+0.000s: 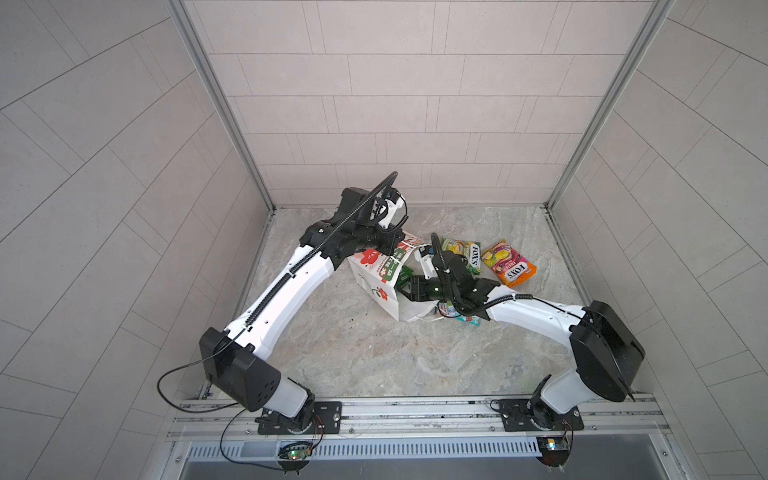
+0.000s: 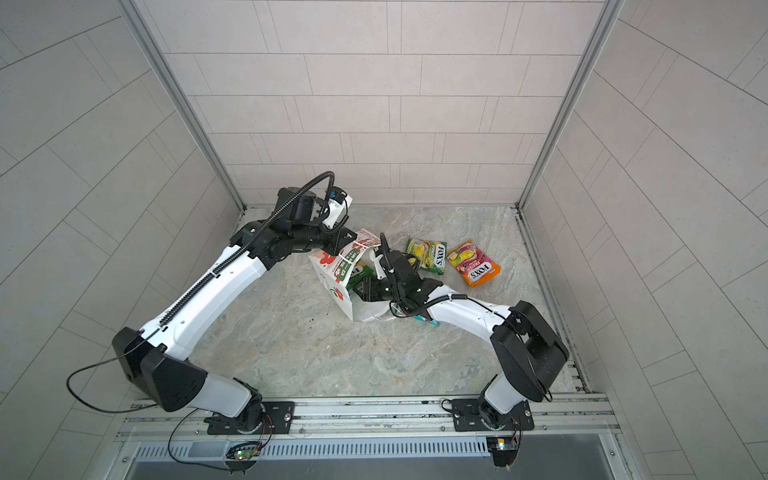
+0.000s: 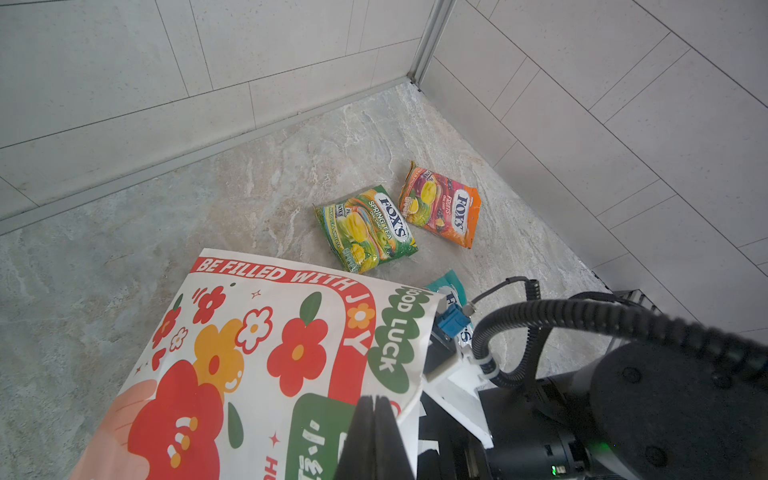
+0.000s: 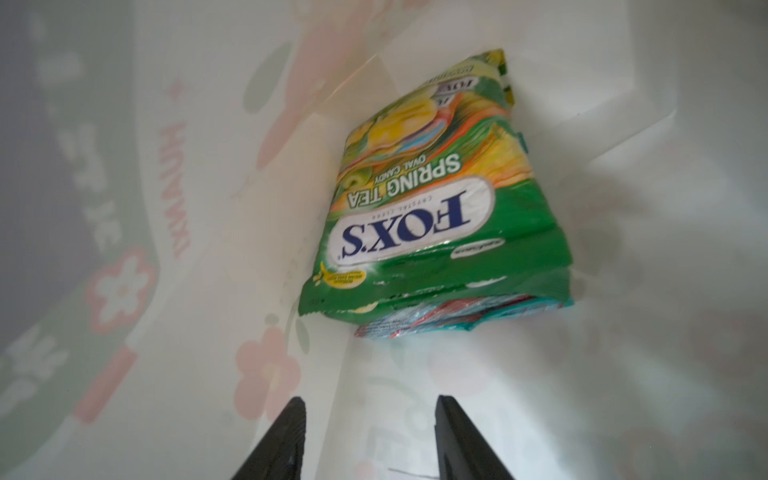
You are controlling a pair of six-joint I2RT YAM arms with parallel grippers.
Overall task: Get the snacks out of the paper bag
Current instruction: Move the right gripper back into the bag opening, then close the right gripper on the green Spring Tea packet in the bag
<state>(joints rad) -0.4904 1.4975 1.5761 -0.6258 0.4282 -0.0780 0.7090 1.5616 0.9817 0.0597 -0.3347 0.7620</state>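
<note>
The white paper bag [image 1: 376, 274] [image 2: 332, 270] lies tilted on the table, mouth towards the right arm. My left gripper [image 3: 376, 401] [image 1: 392, 246] is shut on the bag's printed rim [image 3: 399, 365]. My right gripper [image 4: 370, 407] [image 1: 405, 291] reaches into the bag's mouth, open, with nothing between its fingers. Ahead of it inside the bag [image 4: 166, 249] lies a green-yellow snack pouch [image 4: 432, 199] on top of a teal-red one [image 4: 415, 324]. Outside, a green-yellow pouch [image 1: 463, 253] [image 3: 368, 228] and an orange-pink pouch [image 1: 509, 264] [image 3: 442, 205] lie flat on the table.
A teal pouch [image 2: 428, 320] [image 3: 444, 286] lies partly under the right arm beside the bag. Tiled walls close the marble table [image 1: 374, 353] at the back and both sides. The arm bases sit on the front rail [image 1: 415, 411].
</note>
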